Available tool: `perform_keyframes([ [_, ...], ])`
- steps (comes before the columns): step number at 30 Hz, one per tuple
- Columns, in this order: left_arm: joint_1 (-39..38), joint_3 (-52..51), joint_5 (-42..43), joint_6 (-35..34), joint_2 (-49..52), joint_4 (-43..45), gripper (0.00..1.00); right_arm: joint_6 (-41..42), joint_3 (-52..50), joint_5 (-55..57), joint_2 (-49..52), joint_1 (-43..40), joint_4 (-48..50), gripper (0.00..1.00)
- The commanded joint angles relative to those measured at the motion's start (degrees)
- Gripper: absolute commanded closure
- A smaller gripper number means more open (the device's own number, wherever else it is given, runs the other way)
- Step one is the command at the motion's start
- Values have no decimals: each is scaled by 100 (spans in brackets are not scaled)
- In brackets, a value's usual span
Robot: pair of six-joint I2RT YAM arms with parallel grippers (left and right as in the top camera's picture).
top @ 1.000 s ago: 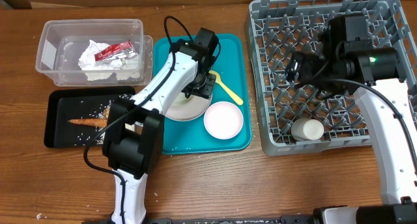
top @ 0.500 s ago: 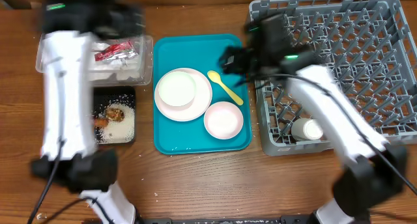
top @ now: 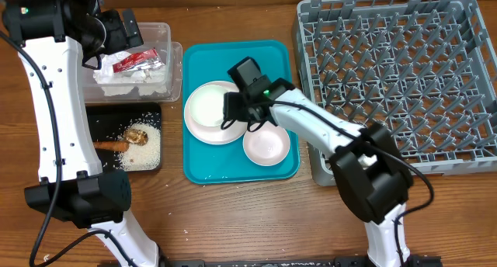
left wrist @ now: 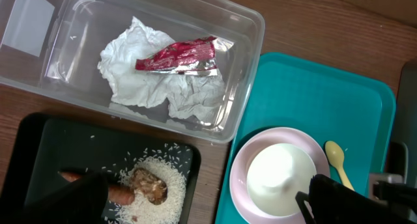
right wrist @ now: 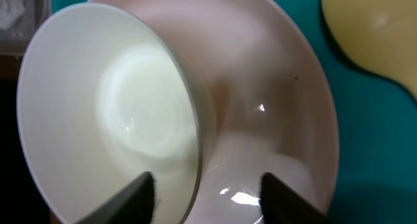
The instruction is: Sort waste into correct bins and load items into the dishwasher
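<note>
My right gripper (top: 237, 118) is open, its fingers (right wrist: 208, 198) on either side of the rim of a white bowl (right wrist: 111, 120) that sits on the white plate (top: 196, 126). A second bowl (top: 266, 143) and the yellow spoon (left wrist: 337, 160) lie on the teal tray (top: 272, 57). My left gripper (top: 128, 26) is open and empty, high above the clear tub (top: 167, 34), which holds the napkin (left wrist: 182, 94) and red wrapper (left wrist: 176, 55). The black tray (top: 101, 116) holds rice (top: 146, 149), a carrot (top: 109, 145) and brown scraps (top: 138, 133). The cup does not show.
The grey dish rack (top: 435, 65) fills the right side, and my right arm crosses its front left corner. The teal tray lies between the rack and the two bins. Bare wooden table runs along the front edge.
My left arm left the plate and rose to the back left above the tub. My right arm swung from the rack to the bowl. A rice heap with scraps now lies in the black tray.
</note>
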Motion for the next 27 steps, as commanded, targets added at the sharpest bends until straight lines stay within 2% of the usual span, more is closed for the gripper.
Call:
perform_keyframes([
  [1, 31, -9, -22, -11, 9, -13, 0, 101, 46, 103, 111, 15, 68, 61],
  [5, 31, -9, -24, -11, 9, -9, 0, 96, 90, 227, 111, 7, 85, 78],
  [8, 31, -9, -26, -11, 9, -13, 0, 94, 170, 245, 109, 4, 68, 96],
  [13, 31, -9, -20, -15, 9, -9, 0, -109, 675, 529, -20, -107, -490, 96],
  [17, 31, -9, -22, -13, 9, -9, 0, -490, 1591, 1305, -389, -247, -1482, 96],
  [21, 31, -9, -17, -17, 9, -9, 0, -492, 2417, 2876, -866, -435, -2452, 96],
  [27, 31, -9, -17, -15, 9, -11, 0, -492, 2474, 7075, -1202, -680, -2518, 96],
])
